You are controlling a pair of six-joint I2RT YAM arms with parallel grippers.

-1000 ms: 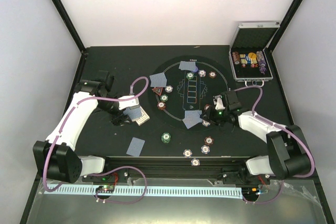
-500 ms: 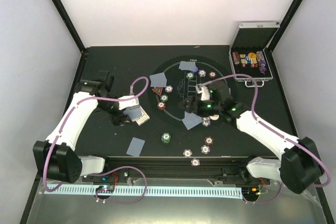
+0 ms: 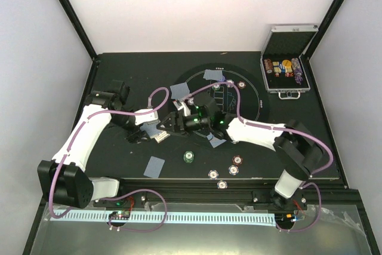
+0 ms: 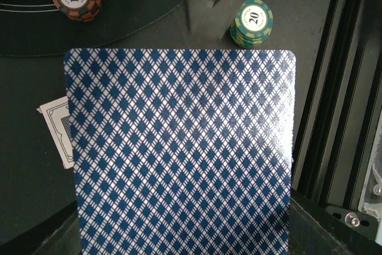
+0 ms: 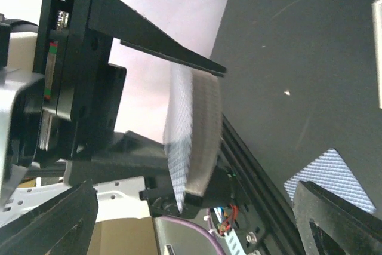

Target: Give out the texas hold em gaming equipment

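Note:
My left gripper [image 3: 154, 131] is shut on a deck of blue diamond-backed playing cards [image 4: 179, 153] held just above the table, left of the round mat. The deck hides its fingers in the left wrist view. In the right wrist view the deck [image 5: 194, 135] shows edge-on between the left gripper's black fingers [image 5: 167, 49]. My right gripper [image 3: 166, 125] reaches across the mat and stands open right next to the deck, apart from it, with nothing between its fingers [image 5: 54, 219]. Single cards [image 3: 154, 166] and poker chips, such as a green one [image 3: 188, 156], lie spread about.
The black round mat [image 3: 250, 97] carries more cards [image 3: 179, 91] and chips [image 3: 241, 85]. An open silver case [image 3: 287, 67] with chip rolls stands at the back right. Three chips [image 3: 222, 184] lie near the front rail. A green 20 chip [image 4: 252, 22] sits just beyond the deck.
My right arm has swung left across the mat, from its right side to the deck, and its jaws have opened. The left arm and deck have not moved.

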